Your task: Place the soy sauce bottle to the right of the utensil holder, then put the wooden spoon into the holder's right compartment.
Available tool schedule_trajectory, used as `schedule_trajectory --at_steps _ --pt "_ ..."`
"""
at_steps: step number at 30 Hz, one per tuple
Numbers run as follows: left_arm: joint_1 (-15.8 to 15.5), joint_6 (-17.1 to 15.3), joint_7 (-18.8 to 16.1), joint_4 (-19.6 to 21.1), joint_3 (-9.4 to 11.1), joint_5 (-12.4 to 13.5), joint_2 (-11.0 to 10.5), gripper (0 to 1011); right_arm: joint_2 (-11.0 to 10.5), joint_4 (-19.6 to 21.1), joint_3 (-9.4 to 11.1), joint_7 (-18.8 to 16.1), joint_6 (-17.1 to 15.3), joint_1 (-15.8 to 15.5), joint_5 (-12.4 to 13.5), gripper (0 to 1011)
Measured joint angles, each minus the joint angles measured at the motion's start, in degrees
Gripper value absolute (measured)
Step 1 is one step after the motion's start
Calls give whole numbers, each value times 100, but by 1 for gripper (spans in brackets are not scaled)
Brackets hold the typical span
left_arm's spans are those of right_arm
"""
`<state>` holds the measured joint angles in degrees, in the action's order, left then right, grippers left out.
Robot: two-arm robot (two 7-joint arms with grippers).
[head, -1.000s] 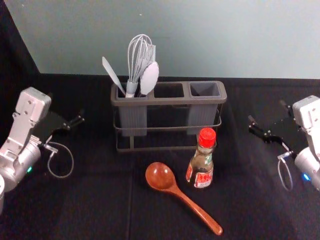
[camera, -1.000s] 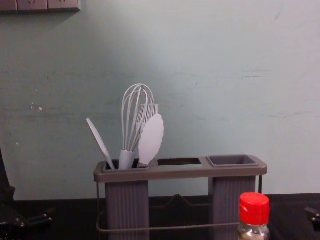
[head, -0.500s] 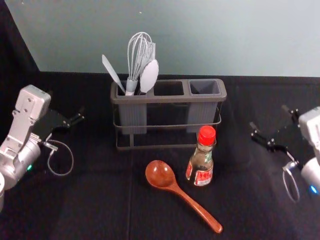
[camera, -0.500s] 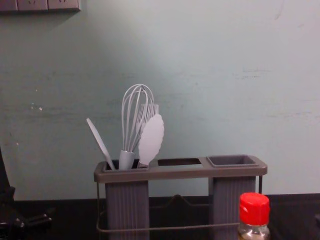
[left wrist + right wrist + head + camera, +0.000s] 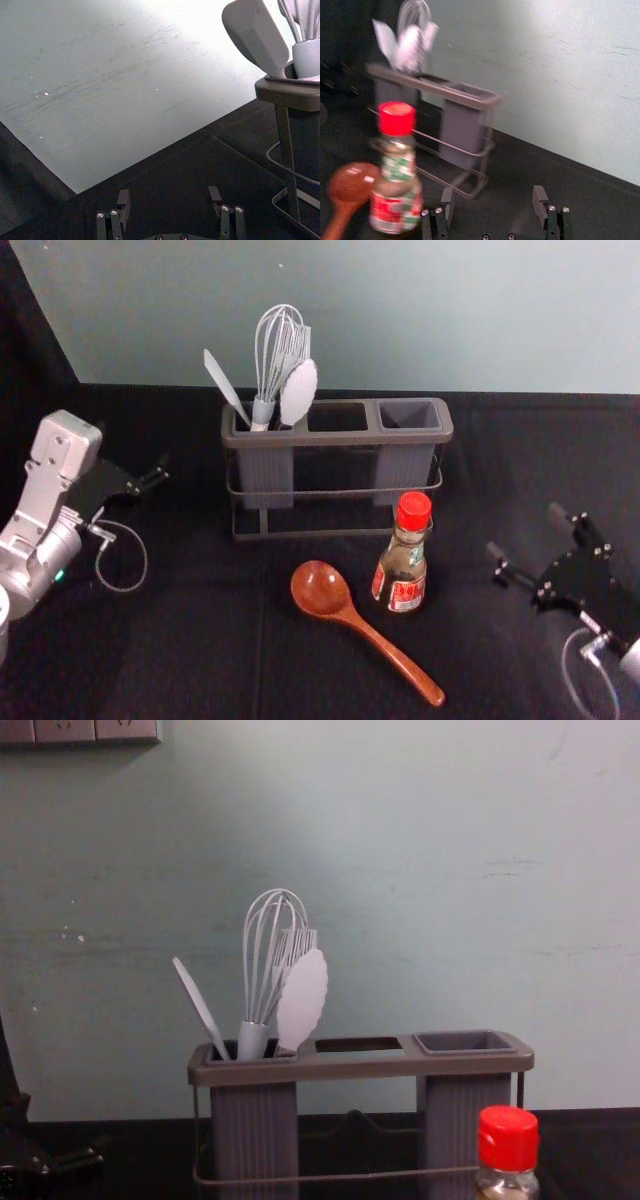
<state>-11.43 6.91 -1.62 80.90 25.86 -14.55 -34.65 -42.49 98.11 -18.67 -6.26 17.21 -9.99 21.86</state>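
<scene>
One bottle (image 5: 403, 570), one spoon (image 5: 322, 592), one holder (image 5: 340, 441), four pale utensils (image 5: 302, 1000) (whisk (image 5: 253, 1038) included).

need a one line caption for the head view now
Open right hand right of soy sauce bottle and wooden spoon

A pale whisk (image 5: 275, 945) is shown upright, flanked on the left by a slim, tilted utensil (image 5: 200, 1004) and on the right by a scallop-edged utensil (image 5: 303, 1000). A wall (image 5: 450, 870) is seen behind; socket plates (image 5: 75, 730) are mounted high at left. The table (image 5: 180, 660) is covered in black.
</scene>
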Motion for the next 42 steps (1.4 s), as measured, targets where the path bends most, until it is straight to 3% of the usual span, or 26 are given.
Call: schedule_trajectory --at_steps 5,13,16,23,29,37,42 --pt "0 0 0 0 0 0 0 1011 -19 216 49 -366 175 -218 388 1004" --pt "0 0 0 0 0 0 0 1011 191 376 -137 -825 62 -103 573 1004" --pt "0 0 0 0 0 0 0 1011 291 366 -206 -922 -33 13 580 1004" --pt "0 0 0 0 0 0 0 1011 706 64 -423 -1220 -389 602 589 1004" --pt "0 0 0 0 0 0 0 1011 964 -72 -526 -1318 -584 929 454 1004" --pt "0 0 0 0 0 0 0 1011 1151 -210 -558 -1377 -710 1114 303 973" --pt "0 0 0 0 0 0 0 1011 1193 -159 -508 -1392 -768 1055 231 844"
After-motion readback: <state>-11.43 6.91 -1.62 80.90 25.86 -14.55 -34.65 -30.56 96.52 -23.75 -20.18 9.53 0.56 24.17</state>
